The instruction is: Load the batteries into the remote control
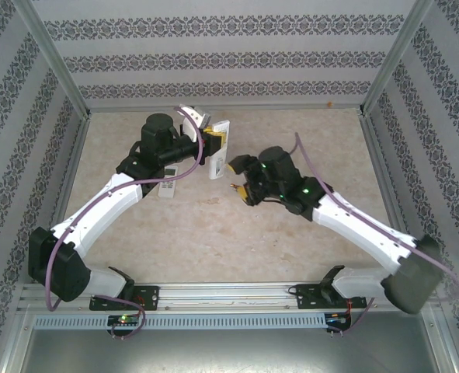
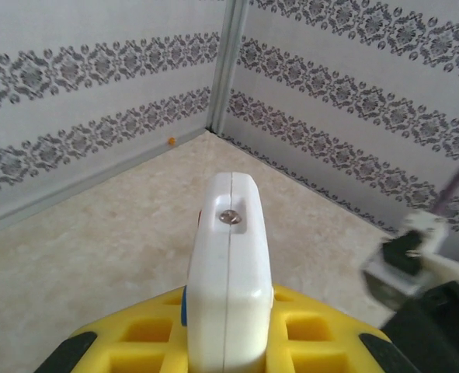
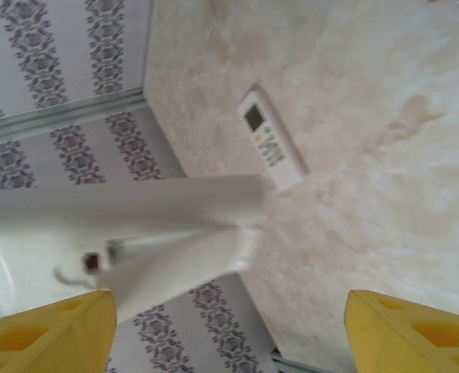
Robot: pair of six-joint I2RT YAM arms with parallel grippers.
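Observation:
My left gripper (image 1: 212,144) (image 2: 227,318) is shut on the long slim white remote control (image 1: 216,159) (image 2: 229,264), holding it above the table. In the left wrist view the remote stands end-on between the yellow pads, a screw at its tip. My right gripper (image 1: 240,181) (image 3: 231,307) hovers just right of the remote's near end, its yellow fingers wide apart with nothing between them. The remote (image 3: 175,225) shows blurred ahead of those fingers. A tiny dark and orange speck (image 1: 234,186), possibly a battery, sits by the right fingers; I cannot tell more.
A shorter white remote with a display window (image 1: 171,183) (image 3: 272,148) lies flat on the beige table (image 1: 237,256), left of the held one. Patterned walls with metal posts close in the back and both sides. The right arm's purple cable (image 1: 307,167) loops above it.

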